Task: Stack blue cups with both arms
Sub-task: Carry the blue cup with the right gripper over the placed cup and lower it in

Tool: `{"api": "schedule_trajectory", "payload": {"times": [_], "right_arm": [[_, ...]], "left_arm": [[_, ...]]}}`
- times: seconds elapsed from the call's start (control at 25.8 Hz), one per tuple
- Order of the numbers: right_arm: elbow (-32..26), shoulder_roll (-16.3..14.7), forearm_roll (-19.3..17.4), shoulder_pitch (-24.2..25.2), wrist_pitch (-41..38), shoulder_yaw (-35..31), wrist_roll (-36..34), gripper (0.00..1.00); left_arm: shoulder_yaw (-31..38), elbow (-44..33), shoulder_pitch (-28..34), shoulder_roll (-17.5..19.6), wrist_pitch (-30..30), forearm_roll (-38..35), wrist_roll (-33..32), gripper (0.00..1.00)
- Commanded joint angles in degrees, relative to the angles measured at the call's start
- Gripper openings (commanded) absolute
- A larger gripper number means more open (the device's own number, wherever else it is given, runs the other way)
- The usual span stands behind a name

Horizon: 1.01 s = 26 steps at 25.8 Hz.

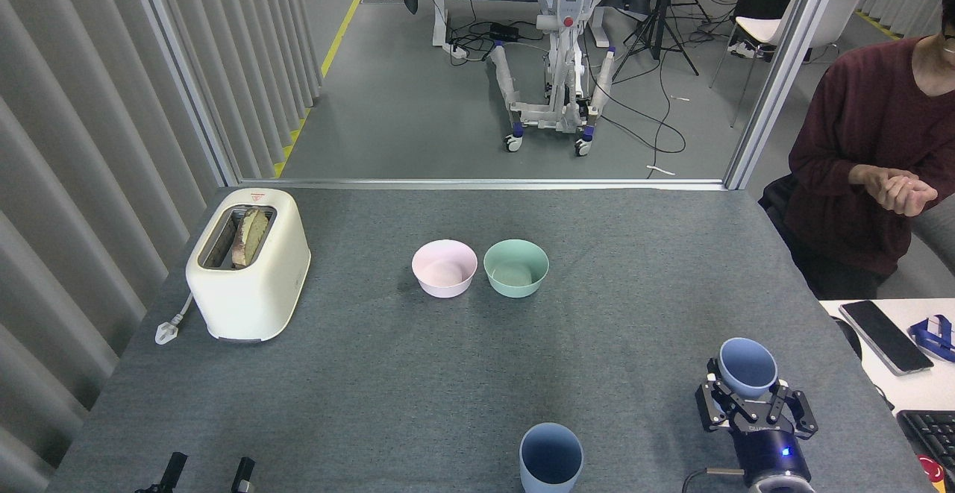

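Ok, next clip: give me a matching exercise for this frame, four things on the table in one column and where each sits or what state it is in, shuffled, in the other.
Things:
1. toaster
2. pink bowl
3. blue cup at the near edge
4. blue cup on the right

Places or states:
A. held in the right gripper
B. standing free at the table's near edge, touched by nothing
C. far left of the table, bread in one slot
D. mid-table, just left of the mint green bowl

Pairs: 1-C, 2-D, 3-B, 4-A
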Motion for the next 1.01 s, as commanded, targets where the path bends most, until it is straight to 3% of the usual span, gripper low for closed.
{"api": "schedule_trajectory", "payload": {"times": [0.0,0.12,0.27,0.5,0.97], "right_arm": [[-14.50,0.44,0.26,6.38,-2.89,6.00,-1.46,0.26],[-31.37,1.32,0.43,14.56,-5.87,11.36,0.39,0.26],[-41.48,3.78,2.80,16.58,-7.02,22.08,2.41,0.26],[-46.58,5.54,4.56,19.30,-12.99,23.84,2.50,0.28],[-46.58,4.75,4.74,22.99,-14.14,20.85,4.61,0.31]], "left_arm": [[-0.01,0.15,-0.15,0.01,-0.02,-0.03,-0.02,1.00],[-0.01,0.50,-0.32,-0.17,0.07,-0.03,-0.02,1.00],[-0.10,0.50,-0.32,-0.61,0.16,-0.03,-0.02,1.00],[-0.10,0.50,-1.38,-0.52,0.16,-0.03,-0.02,1.00],[-0.10,0.59,-1.99,0.10,0.16,-0.12,-0.02,1.00]]}}
